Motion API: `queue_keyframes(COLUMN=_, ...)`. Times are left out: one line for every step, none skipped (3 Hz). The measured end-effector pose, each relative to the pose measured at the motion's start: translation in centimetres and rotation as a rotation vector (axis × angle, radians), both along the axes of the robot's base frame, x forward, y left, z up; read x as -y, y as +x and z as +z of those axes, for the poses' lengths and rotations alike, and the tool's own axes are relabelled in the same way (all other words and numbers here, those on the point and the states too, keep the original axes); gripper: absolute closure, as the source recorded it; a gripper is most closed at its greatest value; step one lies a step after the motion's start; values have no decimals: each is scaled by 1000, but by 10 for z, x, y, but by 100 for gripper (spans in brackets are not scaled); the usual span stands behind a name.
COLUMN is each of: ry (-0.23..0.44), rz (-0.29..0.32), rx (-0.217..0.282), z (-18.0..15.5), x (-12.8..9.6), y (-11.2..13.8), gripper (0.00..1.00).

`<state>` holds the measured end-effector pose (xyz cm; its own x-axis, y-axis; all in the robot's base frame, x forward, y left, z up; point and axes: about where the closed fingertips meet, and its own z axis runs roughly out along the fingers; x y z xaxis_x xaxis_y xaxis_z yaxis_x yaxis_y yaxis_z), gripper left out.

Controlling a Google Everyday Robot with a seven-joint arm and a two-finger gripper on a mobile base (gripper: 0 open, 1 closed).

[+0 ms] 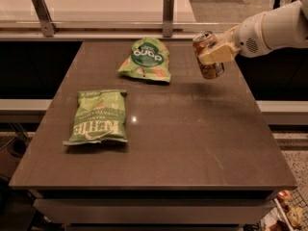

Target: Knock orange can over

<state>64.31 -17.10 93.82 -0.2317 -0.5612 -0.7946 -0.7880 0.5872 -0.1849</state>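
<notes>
The orange can point(211, 70) is off the dark table point(192, 134), tilted with its silver top leaning to the left, above the table's far right part. My gripper point(209, 56) comes in from the right on a white arm point(269, 30) and is shut on the can's middle. One tan finger point(217, 53) lies across the can's front and hides part of its label. The can's faint shadow falls on the tabletop below it.
A green chip bag point(147, 59) lies at the far middle of the table, left of the can. A second green chip bag point(98, 115) lies flat at the left. A counter with metal posts point(168, 13) runs behind the table's far edge.
</notes>
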Motion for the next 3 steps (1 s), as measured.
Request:
queue_keyframes(ry=-128, rz=-54, rx=-52, z=-4, x=3, y=-9, gripper=100)
queue_keyframes(ry=-276, rz=-87, rx=-123, z=-16, x=5, y=-18, gripper=100)
queue_keyframes(ry=-401, rz=-73, rx=-206, z=-34, x=2, y=-30, gripper=100)
